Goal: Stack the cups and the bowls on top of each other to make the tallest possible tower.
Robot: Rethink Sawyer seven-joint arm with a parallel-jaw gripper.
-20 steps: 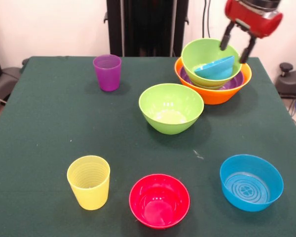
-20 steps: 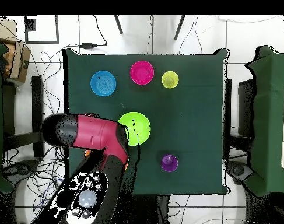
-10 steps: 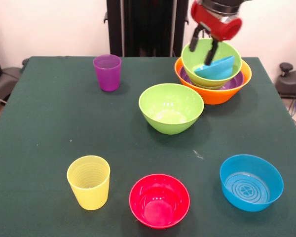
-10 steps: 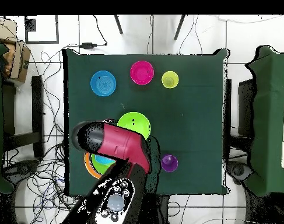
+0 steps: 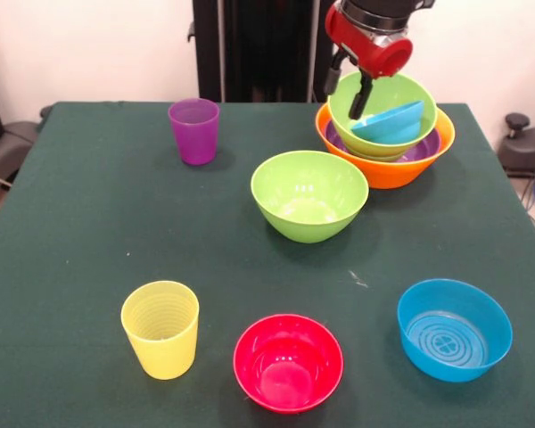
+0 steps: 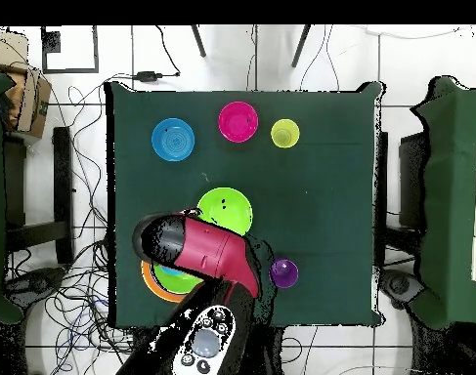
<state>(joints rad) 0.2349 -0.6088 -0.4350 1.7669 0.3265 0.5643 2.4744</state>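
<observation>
The tower stands at the far right of the table: an orange bowl (image 5: 385,169) holds a shallow purple bowl (image 5: 421,150), a lime green bowl (image 5: 388,96) and a tilted blue bowl (image 5: 392,123). My gripper (image 5: 347,86) hangs open and empty over the tower's left rim. A loose green bowl (image 5: 309,194) sits mid-table and a purple cup (image 5: 194,130) at the far left. Along the near edge are a yellow cup (image 5: 160,328), a pink-red bowl (image 5: 288,361) and a blue bowl (image 5: 454,329). Overhead, the arm (image 6: 197,249) covers most of the tower (image 6: 150,281).
The green cloth table (image 5: 89,232) ends close behind the tower and just in front of the near row of bowls. Dark seats (image 5: 526,143) stand off both table sides. Cables lie on the floor (image 6: 80,293) beside the table.
My gripper has swung across the top of the tower from its right side to its left rim, staying open. The bowls and cups have not moved.
</observation>
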